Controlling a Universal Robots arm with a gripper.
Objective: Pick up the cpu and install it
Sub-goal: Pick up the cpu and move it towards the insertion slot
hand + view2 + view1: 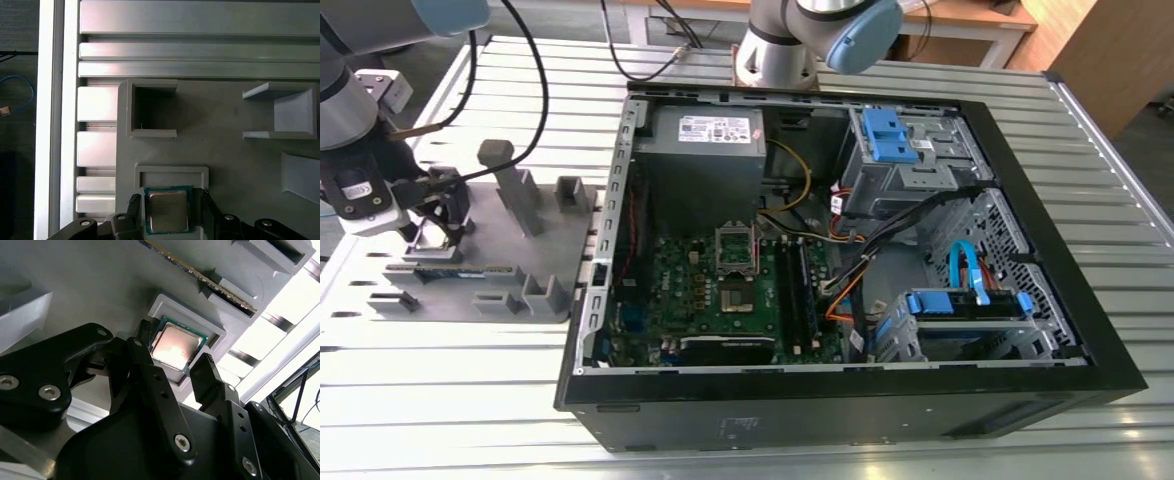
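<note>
Tool (pixel 171 353) points down, straddling the cpu (pixel 176 347) (jaws apart).

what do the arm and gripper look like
The arm is silver-grey tubing with light blue joint caps and black cables alongside. The gripper is matte black, with angular linked fingers fastened by silver screws.

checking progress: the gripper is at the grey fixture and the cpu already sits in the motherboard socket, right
Not quite. The cpu is not in the motherboard socket: both wrist views show it lying in its pocket of the grey fixture, with the open gripper straddling it. The gripper is at the grey fixture, as you say.
</note>
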